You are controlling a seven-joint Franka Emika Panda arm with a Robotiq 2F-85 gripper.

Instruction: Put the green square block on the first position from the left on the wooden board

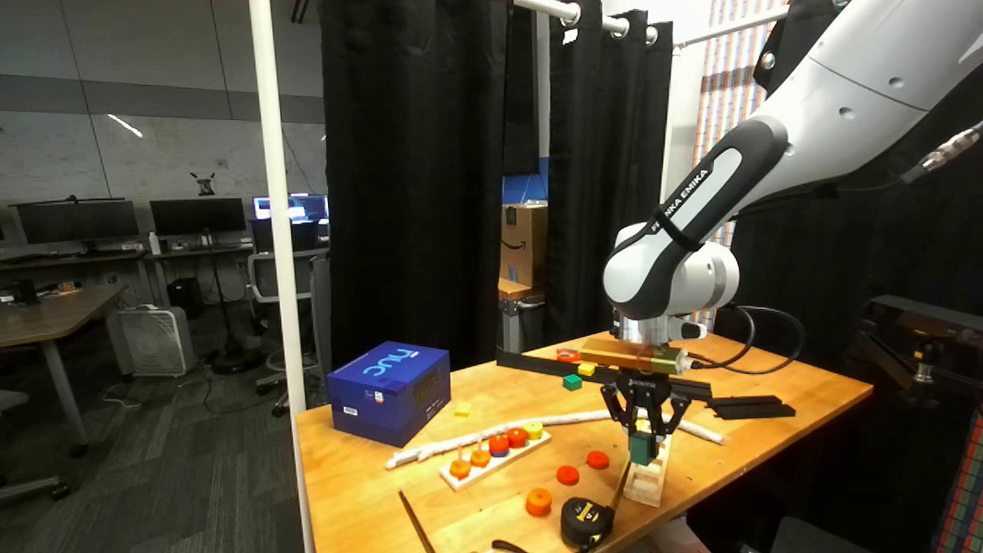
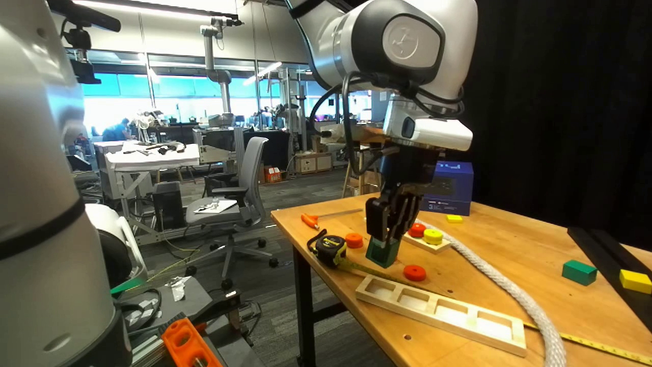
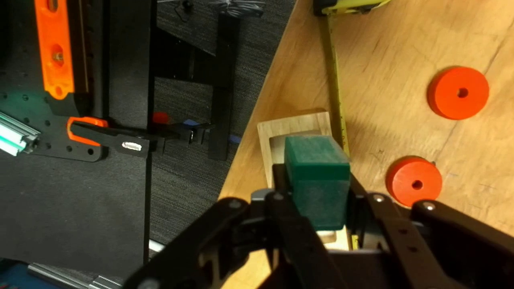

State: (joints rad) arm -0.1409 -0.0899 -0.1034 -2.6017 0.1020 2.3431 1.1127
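Worktop: yellowish wood, grain visible, a few small round holes. White Franka arm with dark cover panels reaches over it. Jaws partway apart, only as wide as the green square block, and clamped on its sides. Block held in the air near one end of the wooden board, worktop showing between the two in an exterior view; which recess it's over, can't tell.

Blue box, flat faces, "nuc" lettering, near the worktop edge, well apart from the jaws. White rope, woven texture, long curve passing near the board. Black flat strip farther off. Board itself: bare light wood, long rectangle, four squarish recesses in a row. Pale peg board: upright pegs, discs in orange, red, blue and yellow. Tape measure: black-and-yellow case, strap, near the board's end; its thin yellow blade runs right along the board's long side. In the wrist view, jaws and block cover much of the board.

Second green block, square-edged, well apart from the board; yellow block on the black strip; another yellow block near the blue box. Loose flat discs with center holes: red disc and another red disc near the blade, orange disc just beside the tape measure.
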